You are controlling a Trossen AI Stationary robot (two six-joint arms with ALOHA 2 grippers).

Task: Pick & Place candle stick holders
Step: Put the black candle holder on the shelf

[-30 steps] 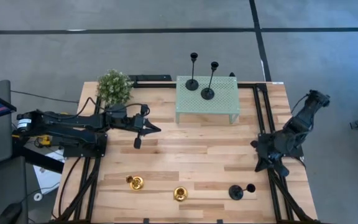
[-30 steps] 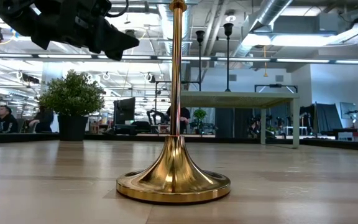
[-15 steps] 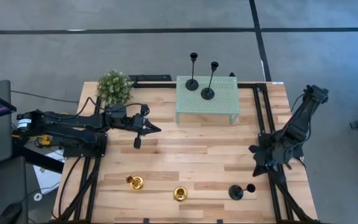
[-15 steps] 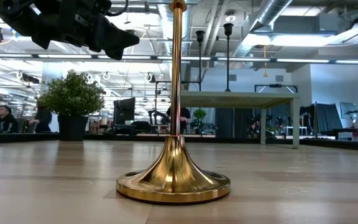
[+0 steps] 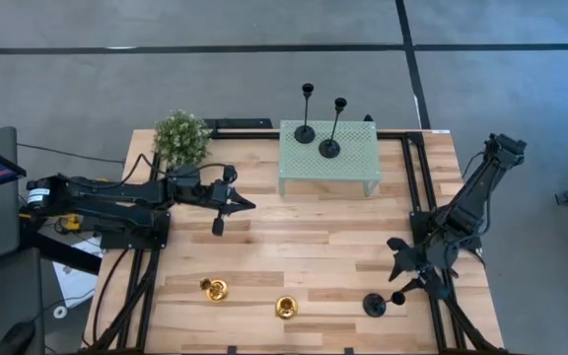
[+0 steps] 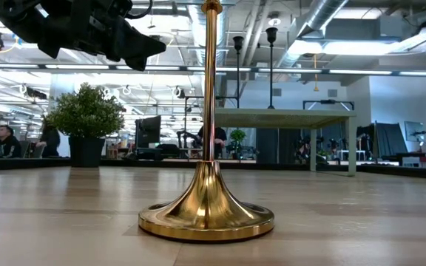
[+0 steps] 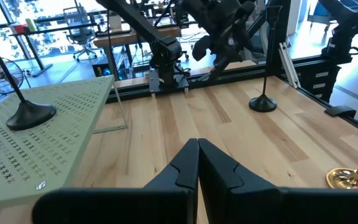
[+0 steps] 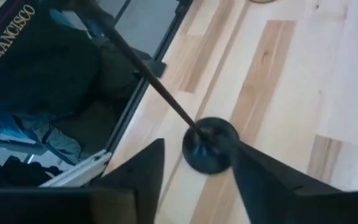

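One black candle stick holder (image 5: pixel 374 304) stands on its round base near the table's front right corner. My right gripper (image 5: pixel 397 267) hovers open just beyond it. In the right wrist view its fingers (image 8: pixel 143 167) stand to either side of the holder's base (image 8: pixel 210 152). Two more black holders (image 5: pixel 306 131) (image 5: pixel 330 147) stand on the pale green mesh stand (image 5: pixel 353 163). Two gold holders (image 5: pixel 214 289) (image 5: pixel 285 308) stand near the front edge. My left gripper (image 5: pixel 233 204) waits shut over the table's left part.
A small green plant (image 5: pixel 181 138) stands at the far left corner. Black frame rails (image 5: pixel 417 187) run along the table's right side under my right arm. The nearer gold holder (image 6: pixel 207 210) fills the middle of the low view.
My right gripper has moved toward the table's near edge, down over the black holder at the front right, and has opened from shut. The holders and my left arm have stayed where they were.
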